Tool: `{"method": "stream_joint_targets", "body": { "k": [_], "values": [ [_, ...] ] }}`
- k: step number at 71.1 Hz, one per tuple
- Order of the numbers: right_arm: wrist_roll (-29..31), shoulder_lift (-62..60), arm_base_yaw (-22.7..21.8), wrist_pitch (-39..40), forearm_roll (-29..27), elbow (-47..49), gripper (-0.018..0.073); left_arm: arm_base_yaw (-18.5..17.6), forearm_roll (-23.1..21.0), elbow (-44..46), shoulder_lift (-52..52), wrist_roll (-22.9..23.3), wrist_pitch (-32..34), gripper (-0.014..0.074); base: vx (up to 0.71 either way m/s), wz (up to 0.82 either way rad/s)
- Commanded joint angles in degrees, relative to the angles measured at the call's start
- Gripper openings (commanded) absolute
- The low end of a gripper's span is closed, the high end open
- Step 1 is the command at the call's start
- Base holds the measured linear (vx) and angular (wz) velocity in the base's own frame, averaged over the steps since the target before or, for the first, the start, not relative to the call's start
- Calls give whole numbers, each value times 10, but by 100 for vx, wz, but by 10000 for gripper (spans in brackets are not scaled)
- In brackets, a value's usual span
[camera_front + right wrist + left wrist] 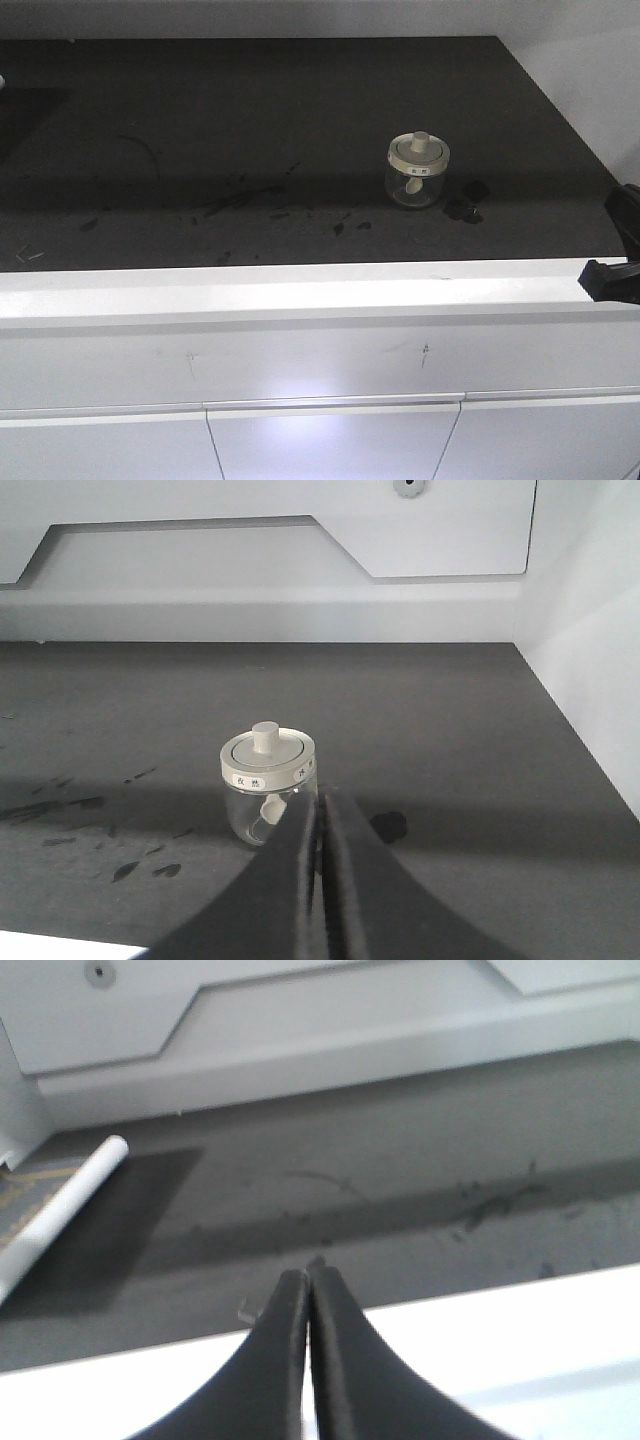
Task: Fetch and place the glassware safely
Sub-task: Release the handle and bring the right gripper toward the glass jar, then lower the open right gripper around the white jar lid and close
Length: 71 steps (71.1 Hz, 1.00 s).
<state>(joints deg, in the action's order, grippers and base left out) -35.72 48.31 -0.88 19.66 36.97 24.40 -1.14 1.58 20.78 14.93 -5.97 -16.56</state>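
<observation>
The glassware is a small clear glass jar [417, 172] with a cream-white knobbed lid. It stands upright on the dark countertop [250, 120], right of centre. In the right wrist view the jar [266, 780] sits beyond and slightly left of my right gripper [320, 798], which is shut and empty, with its tips well short of the glass. Part of the right arm [618, 262] shows at the right edge over the white front ledge. My left gripper [306, 1278] is shut and empty, over the counter's front edge, far from the jar.
A white front ledge [300, 290] borders the counter, with cabinet fronts below. White walls rise at the back [270, 590] and right [590, 650]. Flat dark spots lie right of the jar. Dark smudges [240, 200] mark the counter. A white roll [60, 1215] lies at left.
</observation>
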Motion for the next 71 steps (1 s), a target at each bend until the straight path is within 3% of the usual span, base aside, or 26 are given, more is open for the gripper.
{"method": "stream_joint_targets", "body": {
  "k": [1, 49, 60, 71],
  "values": [
    [5, -5, 0, 31, -2, 16, -1, -3, -4, 10, 1, 0, 13, -7, 0, 0],
    [5, -5, 0, 46, -2, 16, 6, -3, -2, 10, 1, 0, 0, -7, 0, 0],
    [5, -5, 0, 48, 7, 16, 75, -3, -2, 10, 1, 0, 0, -7, 0, 0],
    [5, 2, 0, 71, 61, 16, 230, -3, -2, 10, 2, 0, 0, -7, 0, 0]
  ]
}}
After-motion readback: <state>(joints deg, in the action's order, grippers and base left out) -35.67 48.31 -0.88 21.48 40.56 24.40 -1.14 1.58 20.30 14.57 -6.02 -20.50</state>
